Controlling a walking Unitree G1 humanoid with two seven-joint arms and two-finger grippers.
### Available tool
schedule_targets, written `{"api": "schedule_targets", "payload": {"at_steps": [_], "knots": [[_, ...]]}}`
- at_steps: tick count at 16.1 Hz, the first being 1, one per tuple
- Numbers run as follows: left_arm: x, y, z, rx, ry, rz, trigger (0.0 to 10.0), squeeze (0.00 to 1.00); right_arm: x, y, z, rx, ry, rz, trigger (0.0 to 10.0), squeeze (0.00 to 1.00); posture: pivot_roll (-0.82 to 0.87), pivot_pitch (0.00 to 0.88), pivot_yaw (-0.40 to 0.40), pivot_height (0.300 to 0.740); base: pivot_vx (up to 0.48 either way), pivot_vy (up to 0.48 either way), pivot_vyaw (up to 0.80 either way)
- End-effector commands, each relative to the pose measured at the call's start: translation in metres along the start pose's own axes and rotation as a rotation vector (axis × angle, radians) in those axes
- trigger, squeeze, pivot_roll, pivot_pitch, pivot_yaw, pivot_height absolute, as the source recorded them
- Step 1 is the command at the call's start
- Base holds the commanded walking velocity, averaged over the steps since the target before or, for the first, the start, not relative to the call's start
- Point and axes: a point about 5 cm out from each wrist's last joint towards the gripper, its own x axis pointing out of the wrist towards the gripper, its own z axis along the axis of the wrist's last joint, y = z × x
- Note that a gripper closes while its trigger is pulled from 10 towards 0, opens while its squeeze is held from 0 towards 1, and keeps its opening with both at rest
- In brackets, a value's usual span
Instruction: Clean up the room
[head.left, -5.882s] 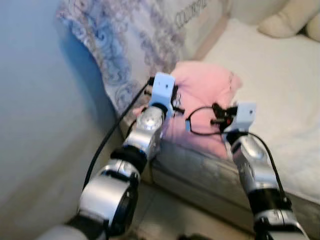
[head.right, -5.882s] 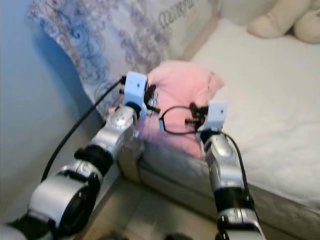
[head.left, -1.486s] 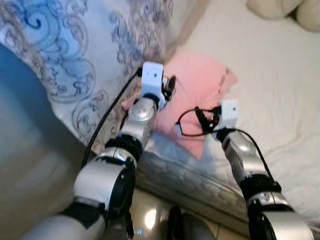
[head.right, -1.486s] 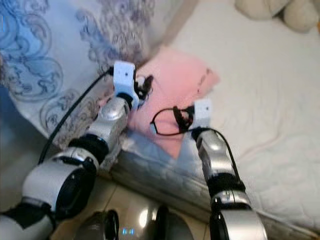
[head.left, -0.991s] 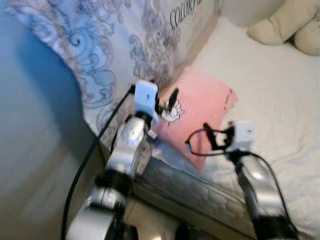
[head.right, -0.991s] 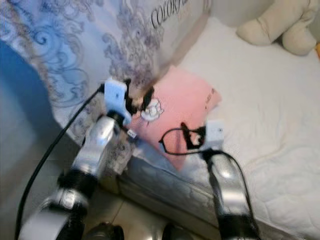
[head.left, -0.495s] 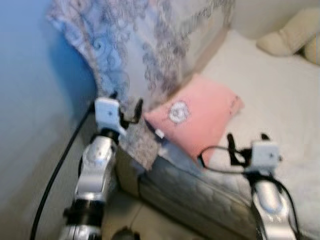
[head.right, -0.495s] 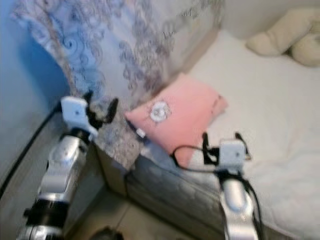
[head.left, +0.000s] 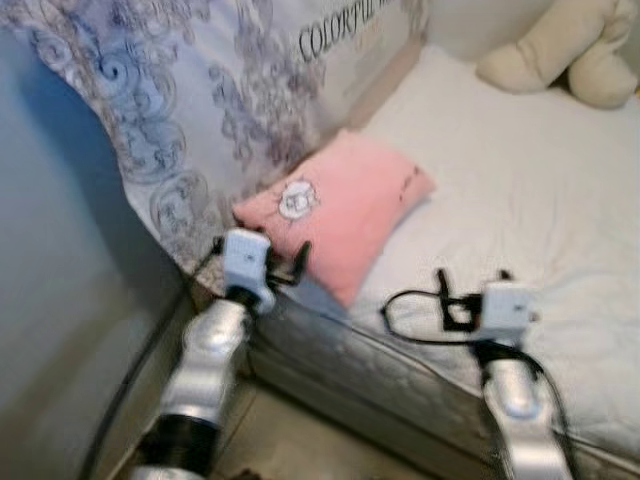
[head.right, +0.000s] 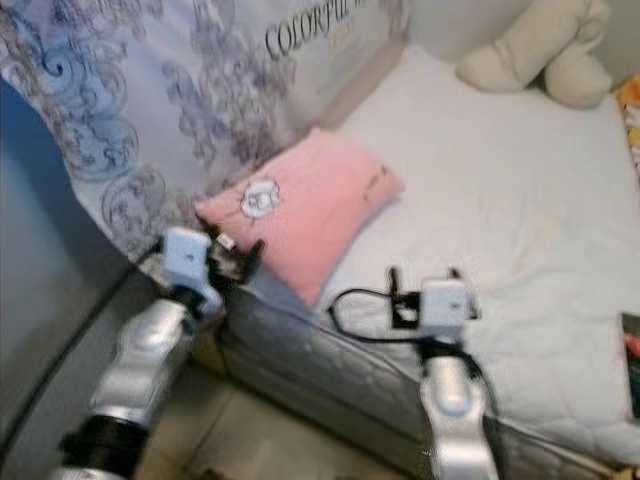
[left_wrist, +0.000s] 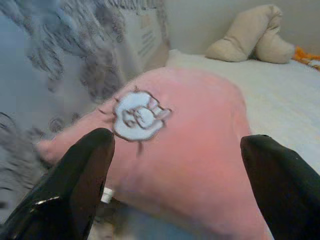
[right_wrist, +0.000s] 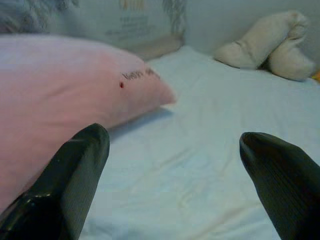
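Observation:
A pink pillow with a white cat patch lies flat on the near corner of the white bed, against the patterned bedding. My left gripper hovers open at the bed's corner, just short of the pillow's near end, with nothing between its fingers. In the left wrist view the pillow lies beyond that gripper's open fingers. My right gripper is open over the mattress edge, to the right of the pillow, with nothing in it. Past its fingers lie the pillow's side and bare sheet.
A beige plush toy lies at the bed's far end. Blue-and-grey swirl-patterned bedding printed with letters stands along the bed's left side. A blue-grey wall is close on my left. Tiled floor lies below. A dark flat object sits at the bed's right.
The view has shifted as I moved. Both grippers have drawn back from the pink pillow toward the bed's edge, and the pillow now lies free on the mattress.

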Motion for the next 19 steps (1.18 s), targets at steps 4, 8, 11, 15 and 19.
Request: {"api": "schedule_targets", "payload": {"at_steps": [4,8,11,15,19], "knots": [[0.011,-0.007,0.005,-0.037,-0.023,-0.038,10.0,0.0,0.009,-0.005,0.003,-0.001,-0.02,-0.011,10.0,0.0,-0.02,0.0,0.01,0.74,0.0,-0.24,0.0],[0.009,0.006,-0.005,-0.083,0.006,0.036,10.0,0.0,0.001,-0.016,-0.008,0.057,0.028,-0.019,10.0,0.0,-0.02,0.0,0.01,0.74,0.0,-0.48,0.0],[-0.005,-0.003,0.003,-0.058,-0.049,-0.034,10.0,0.0,-0.018,-0.023,-0.008,0.09,0.0,-0.008,10.0,0.0,-0.03,0.0,0.019,0.74,0.0,-0.472,0.0],[0.005,-0.002,0.0,-0.038,-0.034,-0.048,10.0,0.0,-0.013,0.002,-0.007,0.084,-0.003,0.078,10.0,0.0,-0.04,0.0,0.023,0.74,0.0,-0.469,0.0],[0.015,-0.004,-0.002,-0.031,0.011,-0.066,10.0,0.0,0.004,0.013,0.009,0.082,-0.048,0.107,10.0,0.0,-0.08,0.0,0.044,0.74,0.0,-0.302,0.0]]}}
